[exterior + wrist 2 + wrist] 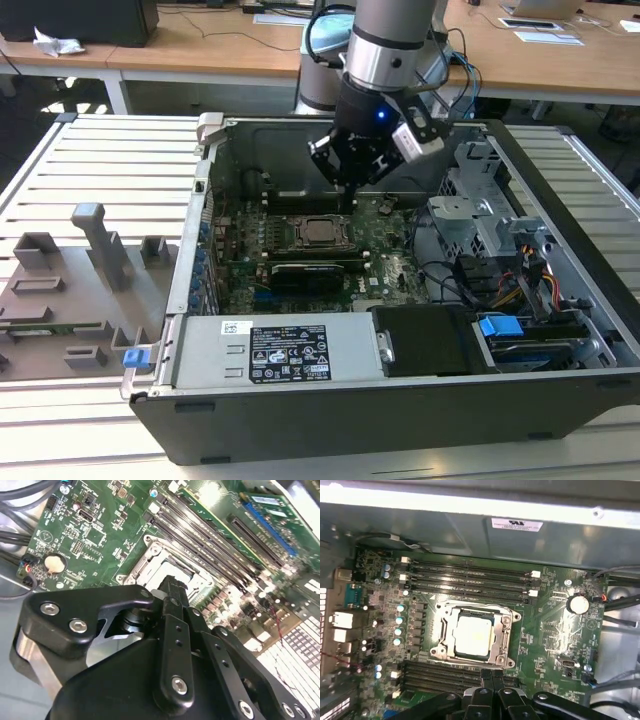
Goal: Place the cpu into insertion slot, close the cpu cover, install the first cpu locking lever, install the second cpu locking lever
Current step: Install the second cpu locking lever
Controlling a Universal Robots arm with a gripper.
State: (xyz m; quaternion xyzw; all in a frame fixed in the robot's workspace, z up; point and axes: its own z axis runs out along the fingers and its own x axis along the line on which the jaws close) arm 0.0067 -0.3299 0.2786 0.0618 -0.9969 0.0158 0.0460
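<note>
Black two-fingered gripper (492, 676) hangs just above the green motherboard (555, 635), fingers (487, 675) pressed together, holding nothing. Just beyond the tips: small square silvery-grey cpu (474, 635) lies flat in its socket, thin silvery metal cpu cover (506, 630) framing it, apparently down. Judgement: lever work needs closed tips kept clear of the chip face. Open dark-grey computer case (330, 425) on the slatted worktop (90, 160) contains board, drive cages, cables.

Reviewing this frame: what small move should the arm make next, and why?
Probably a short descent toward the socket's edge. The cpu already sits in the socket with the cpu cover flat around it, while the gripper, fingers together, hovers just beside the frame, so a locking lever likely remains.
</note>
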